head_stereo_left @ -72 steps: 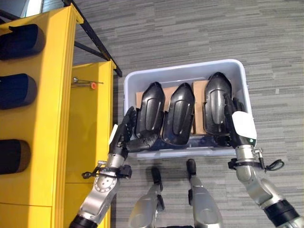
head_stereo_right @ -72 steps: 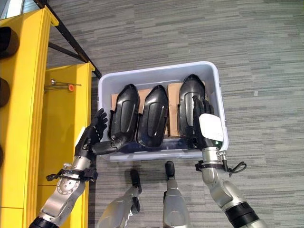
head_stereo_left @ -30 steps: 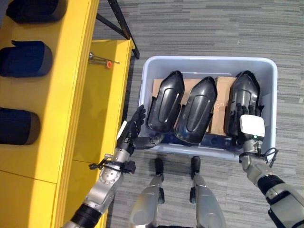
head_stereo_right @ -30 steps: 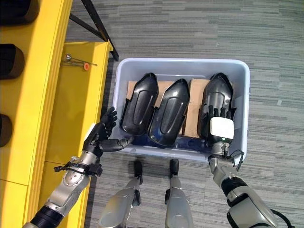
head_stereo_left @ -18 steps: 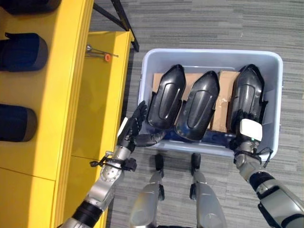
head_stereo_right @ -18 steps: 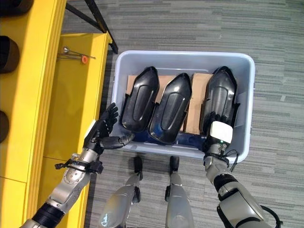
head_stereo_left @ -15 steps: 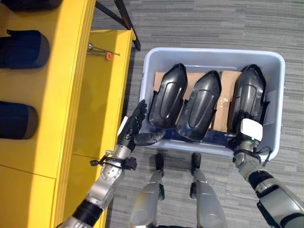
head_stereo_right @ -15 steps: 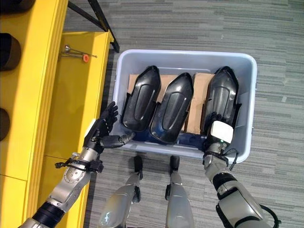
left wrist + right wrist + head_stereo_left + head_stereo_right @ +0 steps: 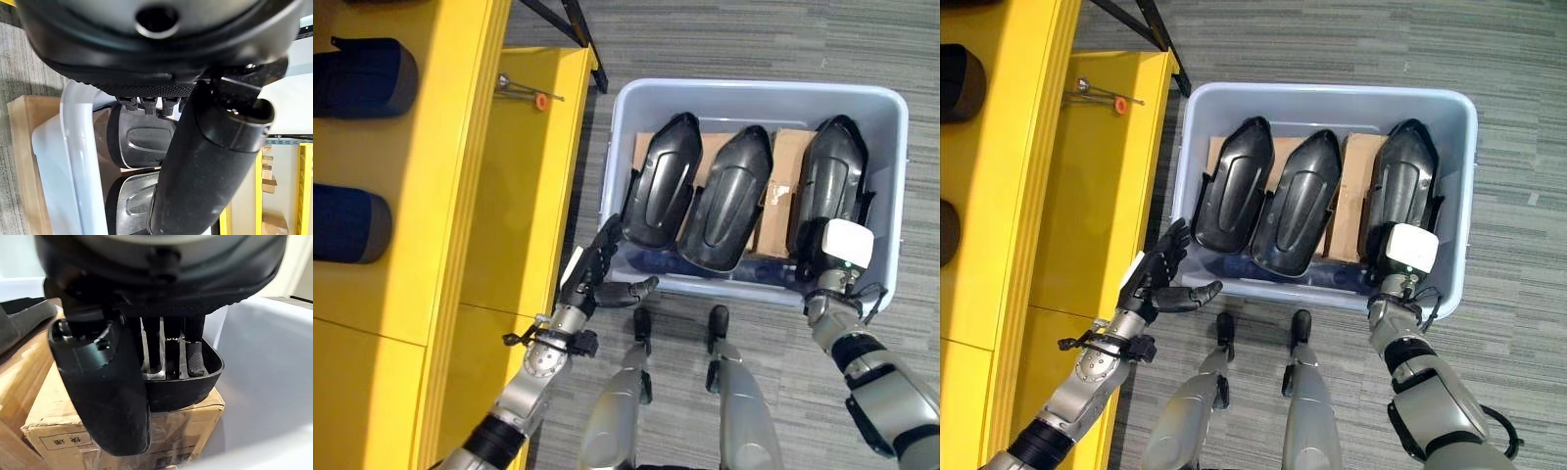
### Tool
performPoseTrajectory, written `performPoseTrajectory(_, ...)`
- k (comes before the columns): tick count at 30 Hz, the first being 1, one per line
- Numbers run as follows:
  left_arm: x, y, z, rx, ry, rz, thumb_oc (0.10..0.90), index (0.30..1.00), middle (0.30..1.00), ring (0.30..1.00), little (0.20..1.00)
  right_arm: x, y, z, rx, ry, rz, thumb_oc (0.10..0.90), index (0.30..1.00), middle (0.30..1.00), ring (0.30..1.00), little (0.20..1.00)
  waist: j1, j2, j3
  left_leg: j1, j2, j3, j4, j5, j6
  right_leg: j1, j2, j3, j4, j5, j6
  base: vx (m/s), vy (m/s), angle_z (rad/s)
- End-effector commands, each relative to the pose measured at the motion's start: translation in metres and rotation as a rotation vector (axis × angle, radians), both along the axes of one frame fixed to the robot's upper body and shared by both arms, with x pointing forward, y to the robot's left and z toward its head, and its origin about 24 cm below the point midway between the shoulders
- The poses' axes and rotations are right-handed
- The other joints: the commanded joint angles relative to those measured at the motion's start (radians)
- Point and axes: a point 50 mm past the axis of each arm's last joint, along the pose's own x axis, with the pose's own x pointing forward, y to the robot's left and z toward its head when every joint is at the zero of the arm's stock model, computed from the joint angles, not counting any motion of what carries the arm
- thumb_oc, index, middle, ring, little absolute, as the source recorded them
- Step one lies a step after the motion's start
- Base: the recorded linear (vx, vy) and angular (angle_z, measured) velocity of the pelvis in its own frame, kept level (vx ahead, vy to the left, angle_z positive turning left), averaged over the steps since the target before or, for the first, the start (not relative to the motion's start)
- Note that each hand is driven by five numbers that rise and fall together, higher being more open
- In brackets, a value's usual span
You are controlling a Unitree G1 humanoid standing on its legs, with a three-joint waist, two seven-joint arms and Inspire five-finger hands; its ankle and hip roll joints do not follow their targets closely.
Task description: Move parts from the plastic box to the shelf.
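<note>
Currently your right hand (image 9: 1400, 257) is curling its fingers into the rightmost black part (image 9: 1402, 186) in the plastic box (image 9: 1322, 98); your left hand (image 9: 1160, 277) is hanging slack outside. Risk: one-handed lifting is likely tipping it.

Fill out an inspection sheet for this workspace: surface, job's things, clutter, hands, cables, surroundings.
Surface: grey striped carpet floor; the plastic box stands on it.
Job's things: three black parts in the box, left part, middle part and right part, leaning on cardboard cartons. Yellow shelf beside the box holds dark parts.
Clutter: small metal tool with an orange tip on the shelf's lower ledge.
Hands: left hand open, outside the box's near left corner; right hand with fingers inside the right part's near rim.
Cables: a black cable loops off the right wrist.
Surroundings: black frame bar beyond the shelf.
</note>
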Motion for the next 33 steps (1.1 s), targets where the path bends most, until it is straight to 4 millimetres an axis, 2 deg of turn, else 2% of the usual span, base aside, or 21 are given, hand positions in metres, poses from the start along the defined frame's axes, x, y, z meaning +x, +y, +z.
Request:
performPoseTrajectory(1,-0.004,-0.003,0.055,-0.056,-0.292,-0.086,0.9,1.0,1.0,1.0,1.0,-0.01,0.004,-0.016,-0.18,0.123,0.166,0.4,0.3,0.3,0.3,0.3,0.015,0.041,-0.015,-0.023,-0.026,0.006,0.05,-0.104,0.013,0.05,0.021,-0.032,0.1,-0.205,0.002,0.0,0.0,0.0)
performPoseTrajectory(3,-0.004,0.001,0.057,-0.054,-0.299,-0.077,0.9,1.0,1.0,1.0,1.0,-0.01,0.008,-0.012,-0.183,0.068,0.204,0.4,0.3,0.3,0.3,0.3,0.008,0.023,-0.015,-0.016,-0.018,0.007,0.044,-0.102,0.012,0.059,0.028,-0.024,0.085,-0.192,0.006,-0.01,-0.041,-0.03)
performPoseTrajectory(4,-0.006,0.005,0.057,-0.045,-0.306,-0.053,0.9,1.0,1.0,1.0,1.0,-0.015,0.016,-0.007,-0.175,-0.007,0.244,0.4,0.3,0.3,0.3,0.3,-0.008,-0.008,-0.015,0.006,-0.011,0.008,0.03,-0.102,0.013,0.083,0.038,-0.01,0.062,-0.181,0.013,0.01,-0.048,-0.06)
performPoseTrajectory(8,-0.01,0.011,0.059,-0.031,-0.323,-0.035,0.9,1.0,1.0,1.0,1.0,-0.025,0.021,0.0,-0.166,-0.092,0.287,0.4,0.3,0.3,0.3,0.3,-0.029,-0.038,-0.015,0.042,-0.001,0.011,0.014,-0.1,0.012,0.122,0.047,0.01,0.027,-0.163,0.022,0.02,-0.006,-0.05)
performPoseTrajectory(9,-0.013,0.015,0.061,-0.018,-0.336,-0.031,0.9,1.0,1.0,1.0,1.0,-0.032,0.023,0.011,-0.19,-0.169,0.319,0.4,0.3,0.3,0.3,0.3,-0.044,-0.06,-0.015,0.087,0.004,0.015,-0.002,-0.101,0.011,0.171,0.05,0.029,-0.009,-0.147,0.034,0.05,0.025,-0.13)
performPoseTrajectory(14,-0.017,0.021,0.063,-0.032,-0.319,-0.029,0.9,1.0,1.0,1.0,1.0,-0.041,0.03,0.04,-0.247,-0.317,0.405,0.4,0.3,0.3,0.3,0.3,-0.059,-0.091,-0.03,0.173,0.008,0.029,-0.031,-0.104,0.012,0.262,0.05,0.054,-0.071,-0.12,0.052,0.07,0.039,-0.08)
performPoseTrajectory(15,-0.018,0.022,0.063,-0.028,-0.319,-0.028,0.9,1.0,1.0,1.0,1.0,-0.044,0.035,0.052,-0.266,-0.373,0.446,0.4,0.3,0.3,0.3,0.3,-0.064,-0.102,-0.05,0.185,0.007,0.033,-0.033,-0.107,0.012,0.278,0.049,0.059,-0.083,-0.112,0.057,0.12,0.048,-0.06)
performPoseTrajectory(17,-0.021,0.023,0.061,-0.031,-0.311,-0.029,0.9,1.0,1.0,1.0,1.0,-0.051,0.038,0.062,-0.282,-0.425,0.491,0.4,0.3,0.3,0.3,0.3,-0.069,-0.114,-0.079,0.205,0.008,0.037,-0.036,-0.112,0.013,0.302,0.047,0.064,-0.101,-0.105,0.062,0.15,0.075,-0.13)
performPoseTrajectory(18,-0.024,0.024,0.059,-0.035,-0.301,-0.032,0.9,1.0,1.0,1.0,1.0,-0.061,0.039,0.072,-0.29,-0.475,0.522,0.4,0.3,0.3,0.3,0.3,-0.075,-0.123,-0.114,0.227,0.009,0.041,-0.039,-0.12,0.013,0.326,0.045,0.068,-0.116,-0.102,0.066,0.13,0.081,-0.12)
performPoseTrajectory(22,-0.028,0.026,0.054,-0.042,-0.274,-0.024,0.9,1.0,1.0,1.0,1.0,-0.074,0.038,0.086,-0.274,-0.539,0.542,0.4,0.3,0.3,0.3,0.3,-0.086,-0.137,-0.182,0.263,0.008,0.048,-0.046,-0.136,0.011,0.368,0.042,0.077,-0.147,-0.095,0.074,0.14,0.099,-0.07)
performPoseTrajectory(28,-0.033,0.027,0.043,-0.049,-0.223,0.002,0.9,1.0,1.0,1.0,1.0,-0.09,0.038,0.09,-0.207,-0.572,0.535,0.4,0.3,0.3,0.3,0.3,-0.099,-0.157,-0.29,0.319,0.001,0.07,-0.046,-0.174,0.015,0.432,0.031,0.083,-0.2,-0.082,0.084,0.12,0.105,-0.07)
performPoseTrajectory(33,-0.034,0.029,0.039,-0.055,-0.202,0.025,0.9,1.0,1.0,1.0,1.0,-0.096,0.043,0.091,-0.114,-0.597,0.562,0.4,0.3,0.3,0.3,0.3,-0.102,-0.168,-0.34,0.356,-0.006,0.083,-0.046,-0.199,0.02,0.472,0.017,0.083,-0.233,-0.071,0.097,0.07,0.102,0.01)
